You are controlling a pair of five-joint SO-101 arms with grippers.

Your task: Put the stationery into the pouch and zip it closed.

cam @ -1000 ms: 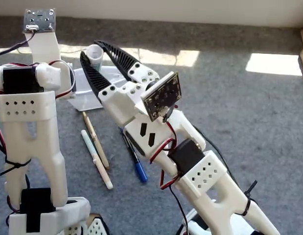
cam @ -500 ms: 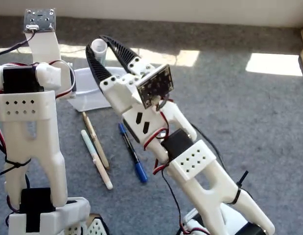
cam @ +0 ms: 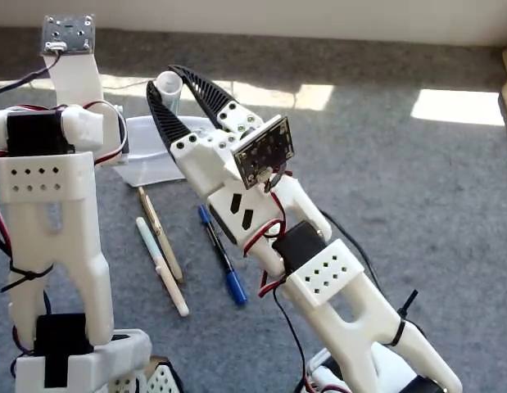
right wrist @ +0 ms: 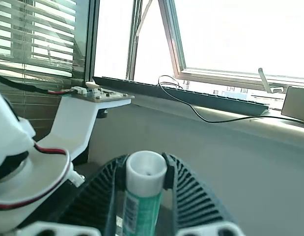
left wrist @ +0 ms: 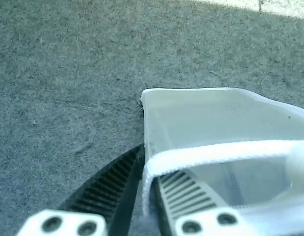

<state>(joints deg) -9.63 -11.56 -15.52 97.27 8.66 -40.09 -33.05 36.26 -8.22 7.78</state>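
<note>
Stationery goes in one piece at a time, and the piece in hand is a glue stick (right wrist: 142, 191) with a white cap and a green-printed white barrel. My right gripper (cam: 165, 79) has its black ribbed jaws closed part-way onto it, one on each side of the barrel, with the cap out toward the fingertips. I hold it lifted off the grey felt-like surface (cam: 384, 172), I judge, so that it can pass over the rim and tip down into the mouth rather than push at a side wall.

The white translucent mesh pouch (cam: 148, 155) lies below that gripper, over toward my left arm. My left gripper (left wrist: 148, 167) is pinched shut on the white zip rim at one corner. That keeps the mouth raised and stops the bag sliding (soft mesh would otherwise fold flat).

Three more pieces wait back beside my right wrist, between the two arms. They are a dark pen with blue ends (cam: 223, 260), a beige-and-gold pen, and a pale green-and-white pen (cam: 160, 268) lying close alongside the beige one. None blocks the drop.

What may hinder it is the rim itself, which arches across the mouth close to my left jaws and leaves a narrow opening. My left arm's white upright link (cam: 52, 205) also stands just beside the pouch, so I would come in from my right side. The zip is not yet closed.
</note>
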